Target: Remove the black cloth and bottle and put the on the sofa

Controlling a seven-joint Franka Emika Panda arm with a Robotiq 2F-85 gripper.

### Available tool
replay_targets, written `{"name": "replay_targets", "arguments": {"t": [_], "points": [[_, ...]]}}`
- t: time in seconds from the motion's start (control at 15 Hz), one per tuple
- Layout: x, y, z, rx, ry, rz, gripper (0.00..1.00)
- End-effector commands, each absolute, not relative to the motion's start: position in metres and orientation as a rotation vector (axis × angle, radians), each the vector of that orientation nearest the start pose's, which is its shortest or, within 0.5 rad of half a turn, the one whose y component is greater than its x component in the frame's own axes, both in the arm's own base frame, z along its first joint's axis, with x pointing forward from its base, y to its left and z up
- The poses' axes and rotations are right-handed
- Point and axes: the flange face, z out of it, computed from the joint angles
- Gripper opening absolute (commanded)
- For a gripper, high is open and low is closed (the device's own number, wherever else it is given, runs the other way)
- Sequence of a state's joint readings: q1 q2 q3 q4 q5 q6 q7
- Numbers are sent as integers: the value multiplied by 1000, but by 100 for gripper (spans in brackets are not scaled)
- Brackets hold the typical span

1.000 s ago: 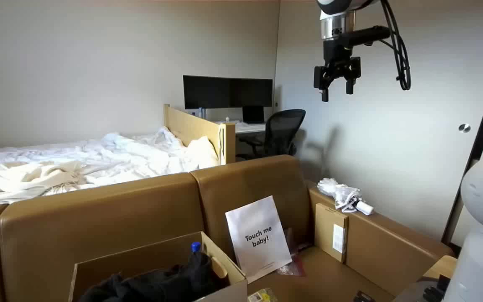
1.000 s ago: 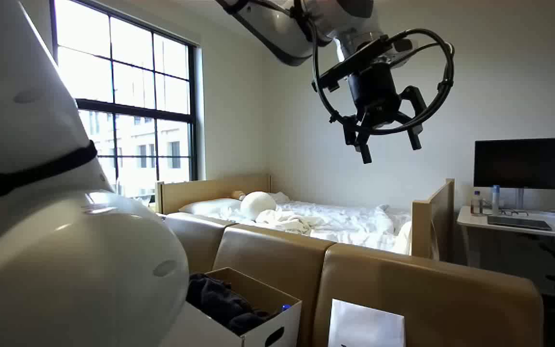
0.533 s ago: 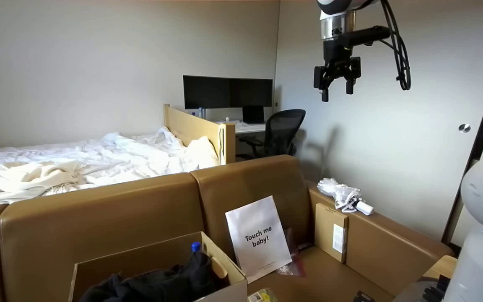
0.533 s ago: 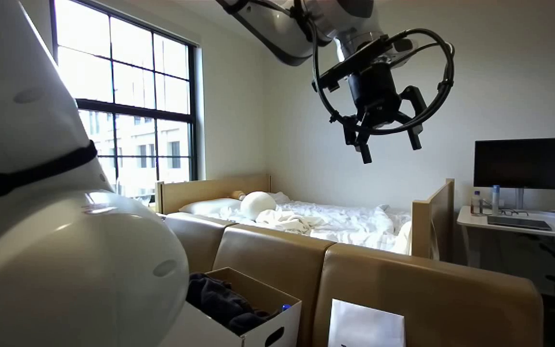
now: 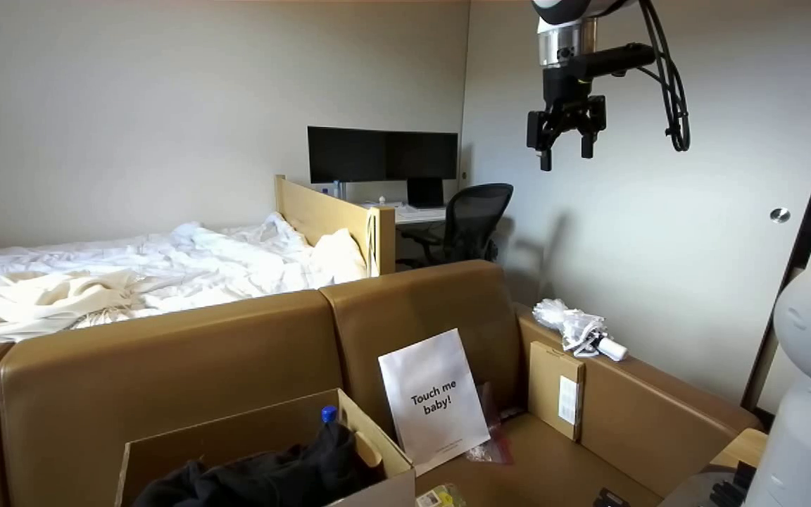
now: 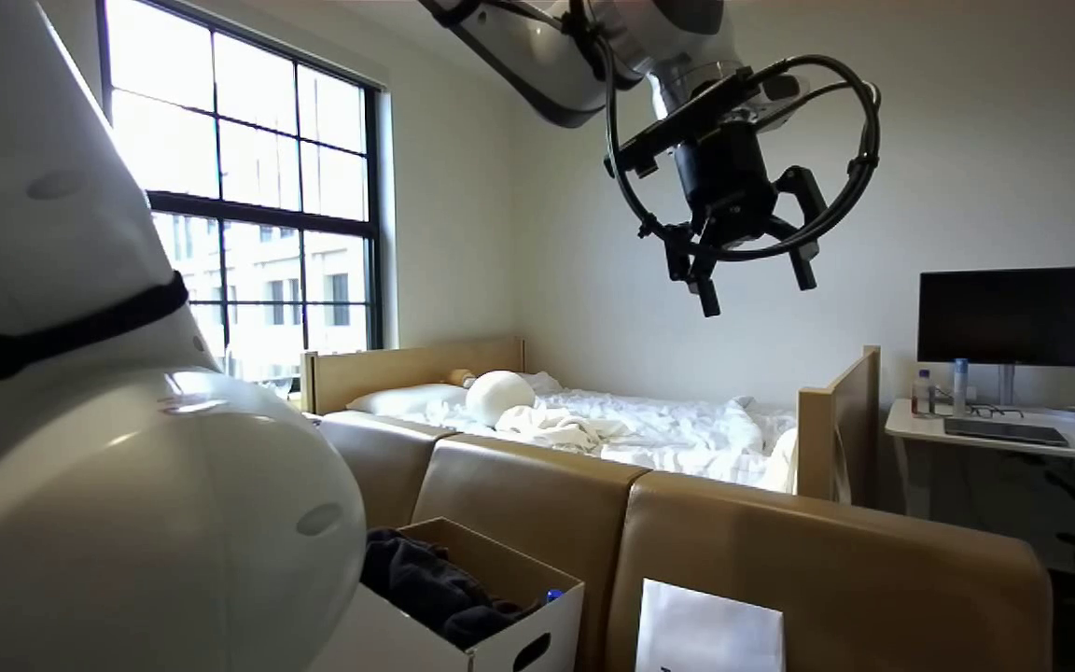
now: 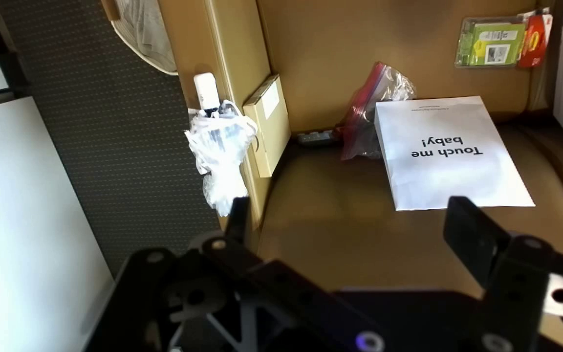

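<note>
The black cloth (image 5: pixel 265 479) lies bunched in an open cardboard box (image 5: pixel 395 486) on the brown sofa (image 5: pixel 173 359); the cloth also shows in an exterior view (image 6: pixel 435 588). The bottle shows only its blue cap (image 5: pixel 329 414), sticking up beside the cloth at one end of the box; the cap also shows in an exterior view (image 6: pixel 553 595). The rest of the bottle is hidden. My gripper (image 5: pixel 566 162) is open and empty, high above the sofa and well away from the box. In the wrist view its fingers (image 7: pixel 347 210) are spread over the sofa back; cloth and bottle are out of that view.
A white "Touch me baby!" sheet or booklet (image 5: pixel 434 401) leans on the sofa back beside the box. A flat carton (image 5: pixel 553 391) stands against the armrest, with a white wrapped bundle (image 5: pixel 578 327) on the armrest. A plastic bag (image 7: pixel 374 117) and green-yellow packet (image 7: pixel 496 46) lie nearby.
</note>
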State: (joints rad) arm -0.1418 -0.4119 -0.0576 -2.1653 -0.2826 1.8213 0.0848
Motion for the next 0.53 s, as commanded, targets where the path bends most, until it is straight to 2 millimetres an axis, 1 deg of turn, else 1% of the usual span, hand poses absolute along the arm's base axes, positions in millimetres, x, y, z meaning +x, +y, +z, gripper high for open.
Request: {"name": "replay_targets", "arguments": {"t": [0.0,0.07,0.2,0.33,0.4,0.47], "points": [[430,-109,568,-3363,317,-93,100],[436,-105,567,-3353,298,-96,100],[454,-86,560,-3334,225,-125,100],[476,-64,551,-3279,178,-171,100],[489,-50,546,-3264,177,-186,100],[498,-40,542,-3251,162,-207,100]]}}
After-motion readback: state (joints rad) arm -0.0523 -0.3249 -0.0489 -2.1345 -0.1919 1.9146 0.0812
